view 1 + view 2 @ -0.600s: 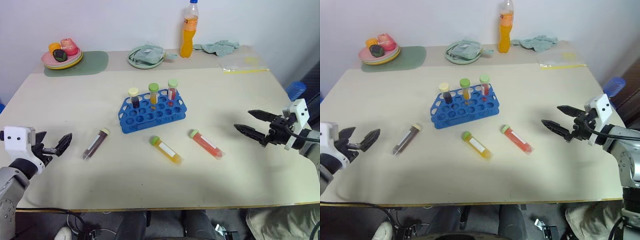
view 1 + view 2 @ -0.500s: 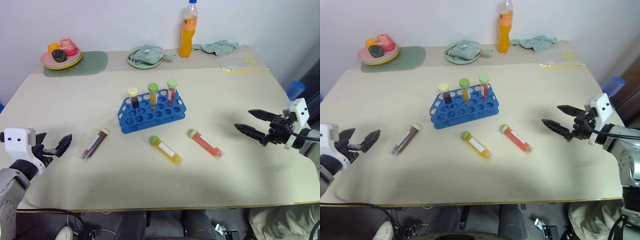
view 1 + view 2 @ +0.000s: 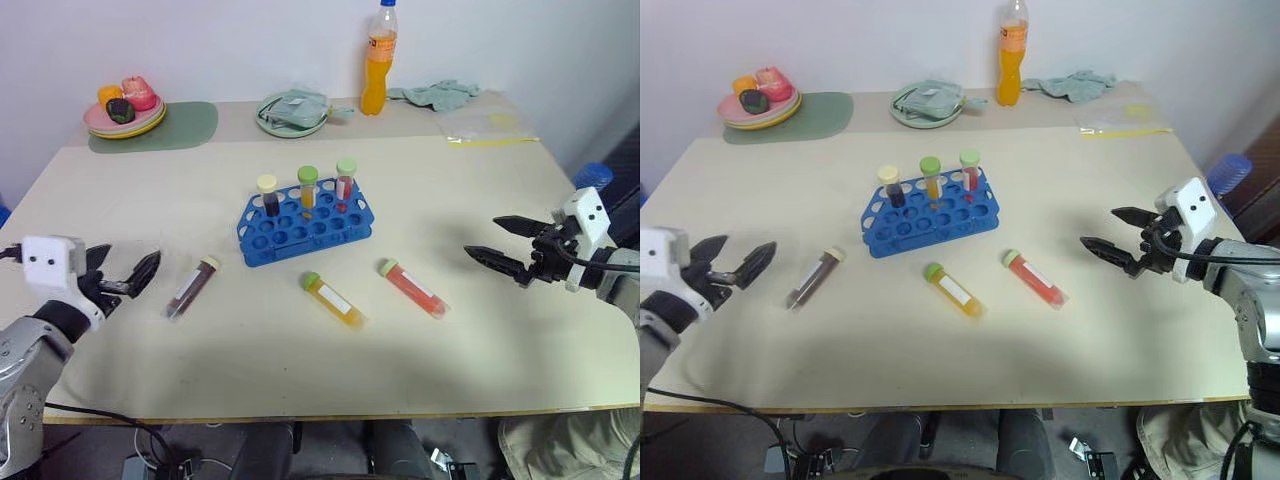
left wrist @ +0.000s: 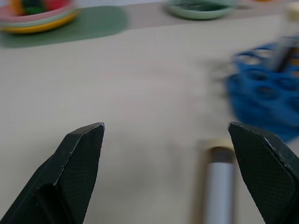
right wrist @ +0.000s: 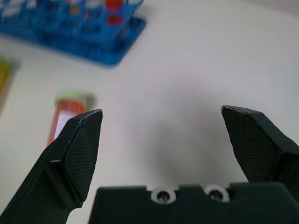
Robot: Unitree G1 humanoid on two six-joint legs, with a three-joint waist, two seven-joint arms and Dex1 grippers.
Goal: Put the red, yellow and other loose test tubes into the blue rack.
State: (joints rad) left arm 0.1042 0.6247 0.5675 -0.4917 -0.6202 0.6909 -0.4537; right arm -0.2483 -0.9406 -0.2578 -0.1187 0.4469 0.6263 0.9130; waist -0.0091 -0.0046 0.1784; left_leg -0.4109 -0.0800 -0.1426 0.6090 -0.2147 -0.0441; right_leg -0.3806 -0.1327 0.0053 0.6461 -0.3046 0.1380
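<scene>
Lying flat on the beige table [image 3: 480, 180], three clear capped plastic tubes sit near the bright blue plastic rack with round holes [image 3: 305, 225]: a dark brown tube with cream cap [image 3: 193, 286] to the left, a yellow tube with green cap [image 3: 333, 299] in the middle, a red tube with green cap [image 3: 411, 287] to the right. The rack holds three upright tubes. The left gripper [image 3: 128, 275] hovers left of the brown tube, jaws spread, empty. The right gripper [image 3: 500, 241], also spread and empty, hovers right of the red tube.

Plain white wall [image 3: 200, 40] behind a cream-coloured table [image 3: 300, 360]; dark floor with cables [image 3: 150, 450] below the front edge.
</scene>
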